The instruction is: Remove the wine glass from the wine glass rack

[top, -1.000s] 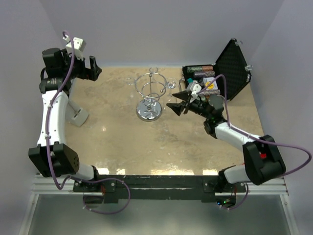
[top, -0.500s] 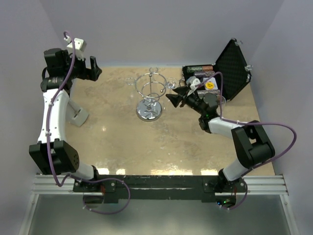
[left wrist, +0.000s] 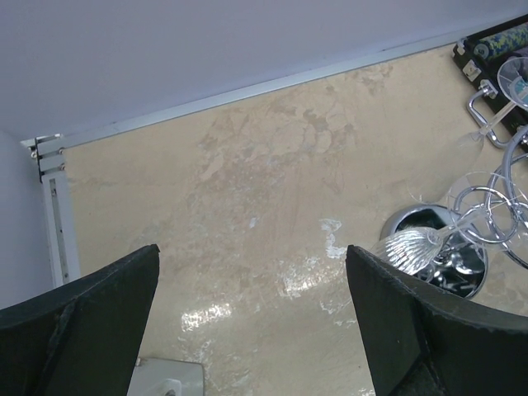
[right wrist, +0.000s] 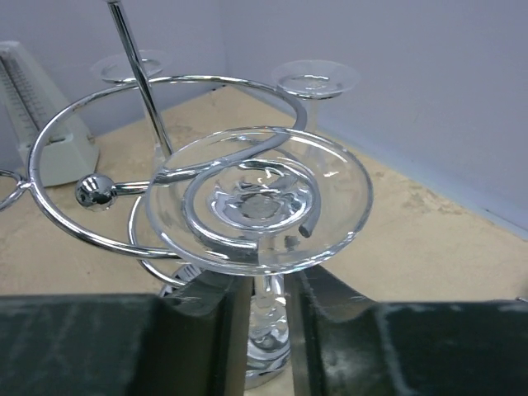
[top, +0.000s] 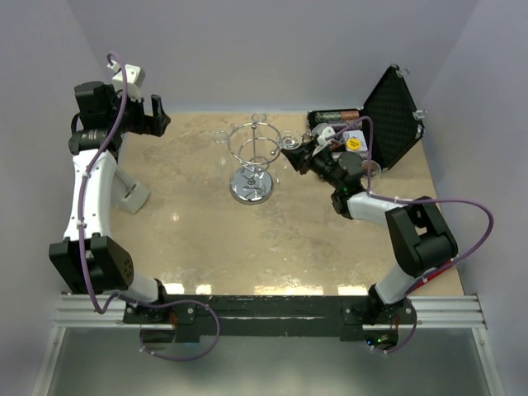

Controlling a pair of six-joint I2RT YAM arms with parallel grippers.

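- Hanging upside down, the wine glass point(right wrist: 260, 198) is sitting with its round foot in a spiral loop on the right side of the wine glass rack point(right wrist: 58, 132), near the open black poker chip case point(top: 388, 111).
- The right end effector point(right wrist: 270, 285) is clenching the glass stem just below the foot, with a finger pressing in on each side.
- The rack is standing upright on its mirror base at the far middle of the worktop point(top: 206, 239).
- Two more glass feet point(right wrist: 315, 78) are showing in other loops of the ring.
- The left end effector point(left wrist: 252, 252) is hovering released, with its fingers spread wide and grasping nothing, above the far left corner, well apart from the rack.
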